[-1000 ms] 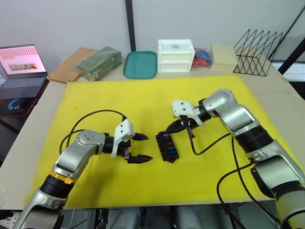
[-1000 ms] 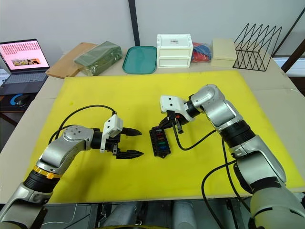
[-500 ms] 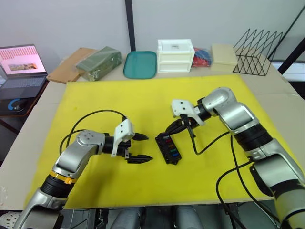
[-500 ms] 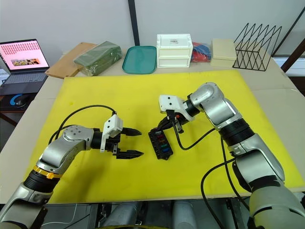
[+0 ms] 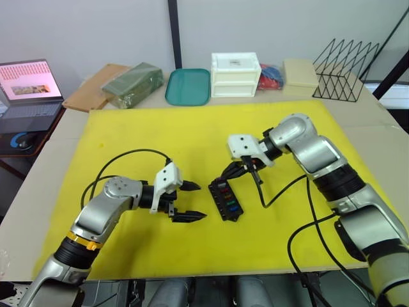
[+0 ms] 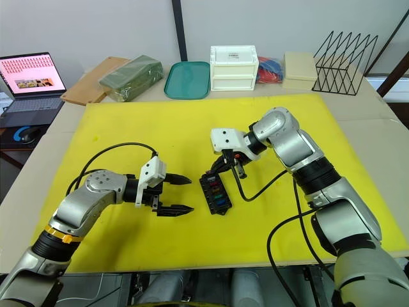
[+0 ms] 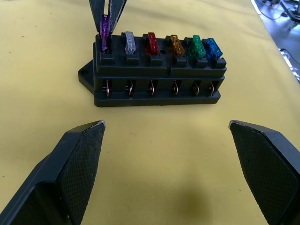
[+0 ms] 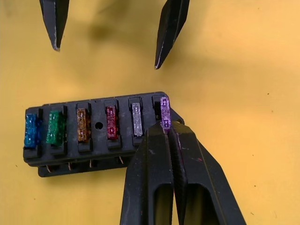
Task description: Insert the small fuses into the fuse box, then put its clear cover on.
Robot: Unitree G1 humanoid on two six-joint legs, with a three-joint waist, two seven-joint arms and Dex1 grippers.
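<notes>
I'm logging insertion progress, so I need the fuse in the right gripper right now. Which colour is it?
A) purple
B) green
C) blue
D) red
A: the right gripper is pinched on the purple fuse at the end slot of the fuse box, where it stands taller than the others; the red, green and blue fuses already sit in their own slots.

A yellow mat (image 5: pixel 192 134) covers the middle of the table (image 5: pixel 54 166). Along the far edge, from the robot's left: a wooden board (image 5: pixel 96 86), a green block (image 5: pixel 133 84) partly on it, a teal tray (image 5: pixel 188 86), a white drawer box (image 5: pixel 236 74), a red and blue bundle (image 5: pixel 271 76), a cream box (image 5: pixel 300 72) and a black wire rack (image 5: pixel 346 69). An open laptop (image 5: pixel 25 96) sits off the table's left side, a mouse (image 5: pixel 23 141) near it.
</notes>
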